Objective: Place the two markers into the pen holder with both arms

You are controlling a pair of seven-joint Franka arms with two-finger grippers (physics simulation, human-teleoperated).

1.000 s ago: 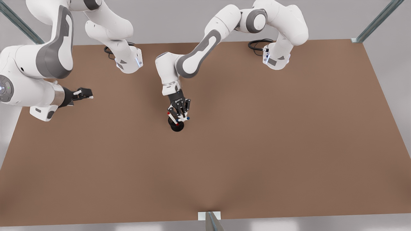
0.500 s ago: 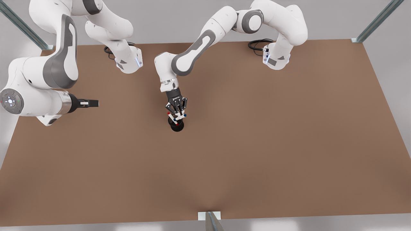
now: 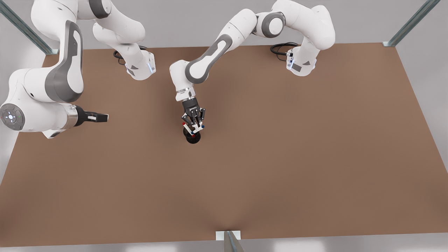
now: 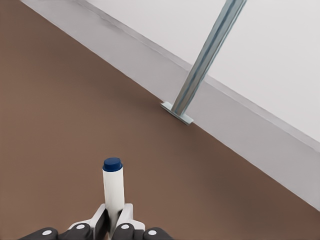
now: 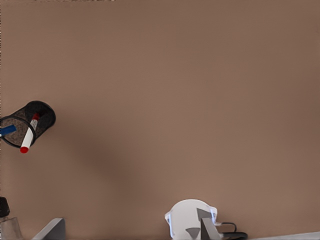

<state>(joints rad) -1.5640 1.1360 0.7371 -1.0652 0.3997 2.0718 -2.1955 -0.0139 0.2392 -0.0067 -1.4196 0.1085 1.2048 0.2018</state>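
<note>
Left claw (image 3: 196,130) at frame centre in the front view, pinching the blue marker (image 4: 113,187) directly above the pen holder (image 3: 193,138). In the left wrist view the fingers (image 4: 125,216) clamp the white barrel, blue end away from the claw. The marker's long axis looks tilted, lower end seemingly at or inside the rim; hard to confirm. Red marker (image 5: 28,134) already leans inside the holder. Right claw (image 3: 100,117) waits at left of frame, well apart above the bench (image 3: 315,157), fingers spread open, holding nothing.
</note>
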